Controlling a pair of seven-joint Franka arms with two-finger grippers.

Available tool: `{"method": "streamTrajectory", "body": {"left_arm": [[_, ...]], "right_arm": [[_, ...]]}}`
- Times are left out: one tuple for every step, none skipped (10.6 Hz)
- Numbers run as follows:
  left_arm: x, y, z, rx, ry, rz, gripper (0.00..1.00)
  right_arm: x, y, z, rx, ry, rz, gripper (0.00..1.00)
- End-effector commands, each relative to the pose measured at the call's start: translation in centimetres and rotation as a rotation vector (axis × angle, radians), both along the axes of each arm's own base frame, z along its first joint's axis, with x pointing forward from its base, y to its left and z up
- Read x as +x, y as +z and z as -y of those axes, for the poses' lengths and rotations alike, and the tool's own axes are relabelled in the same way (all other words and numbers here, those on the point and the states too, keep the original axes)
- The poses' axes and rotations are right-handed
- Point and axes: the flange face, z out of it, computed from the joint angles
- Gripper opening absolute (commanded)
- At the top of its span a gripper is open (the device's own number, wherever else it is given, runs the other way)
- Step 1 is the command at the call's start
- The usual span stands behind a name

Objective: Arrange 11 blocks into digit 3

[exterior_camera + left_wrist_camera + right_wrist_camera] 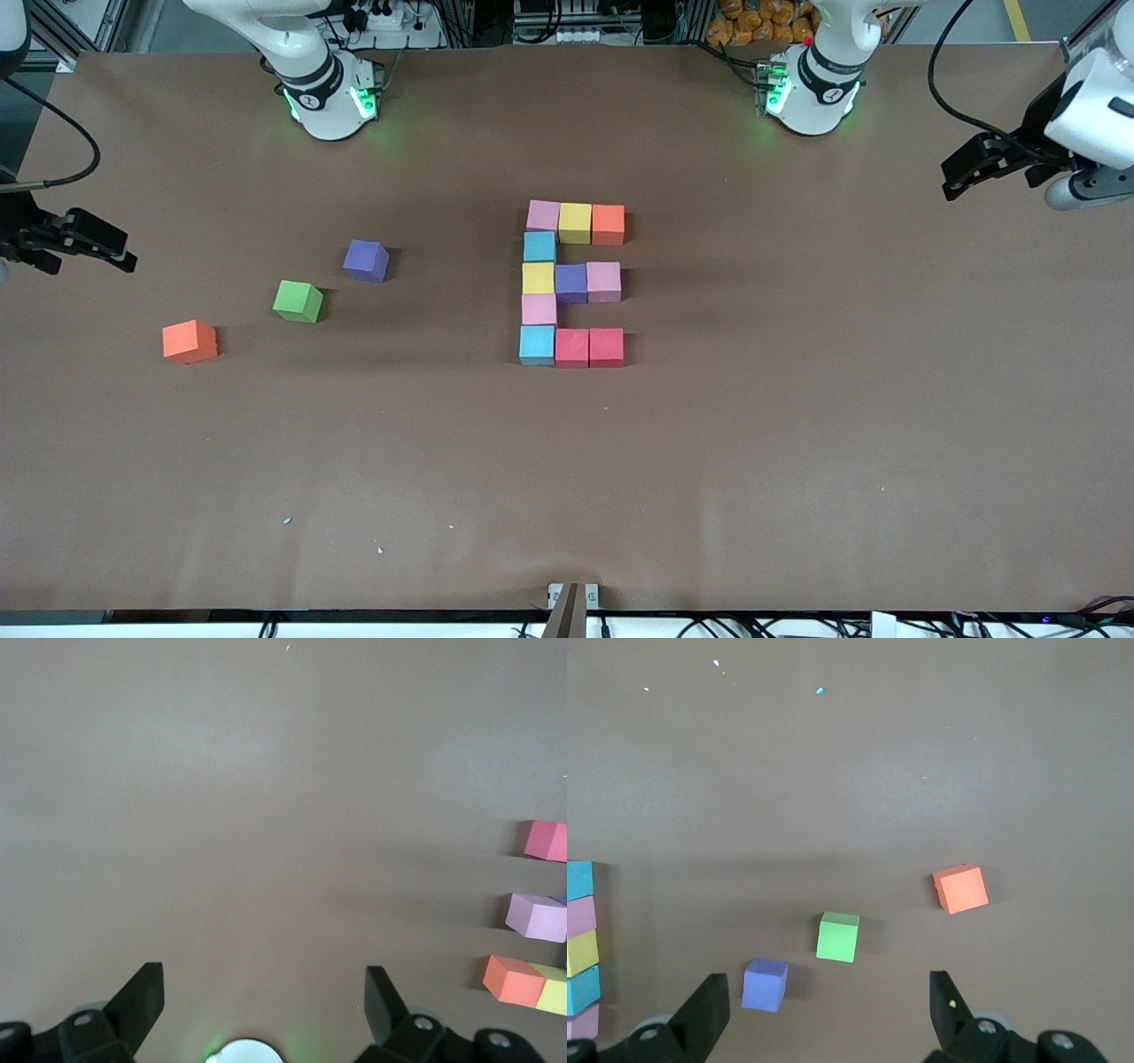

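The digit 3 [572, 282] lies mid-table, made of eleven blocks. Its five-cube column [538, 278] runs pink, blue, yellow, pink, blue. Three bars reach toward the left arm's end: yellow and orange [608, 224], purple and pink [603, 281], two red [606, 346]. My right gripper [122, 251] is open and empty, over the right arm's end of the table; in its wrist view [830, 997] the loose purple cube shows on the table between the fingers. My left gripper [948, 180] is open and empty over the left arm's end, and its wrist view [264, 992] shows the bar ends [538, 916].
Three loose cubes lie toward the right arm's end: a purple one [366, 260], the green cube [298, 300] and an orange one [190, 341]. They also show in the right wrist view: purple [765, 984], green [838, 936], orange [961, 889].
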Motion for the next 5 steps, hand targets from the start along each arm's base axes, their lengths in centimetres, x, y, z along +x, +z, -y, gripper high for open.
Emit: {"method": "streamTrajectory", "body": {"left_arm": [[-0.88,0.89,-1.09,-0.001,-0.043,0.052,1.0],[-0.95,1.14,-1.15,-0.007,-0.044,0.069,1.0],[-0.9,1.29,-1.12,-0.039,-0.042,0.093,1.0],[-0.78,1.27,-1.27,-0.049,-0.054,0.097,1.0],[-0.63,1.05,-1.29,-0.049,-0.059,0.092,1.0]], "right_arm": [[-0.2,0.36,-0.43,0.007,-0.011,0.005,1.0],[-0.2,0.51,-0.26,0.007,-0.015,0.008,1.0],[-0.2,0.58,-0.17,0.007,-0.017,0.01,1.0],[-0.19,0.58,-0.25,0.007,-0.014,0.01,1.0],[-0.2,0.51,-0.25,0.007,-0.014,0.008,1.0]]}}
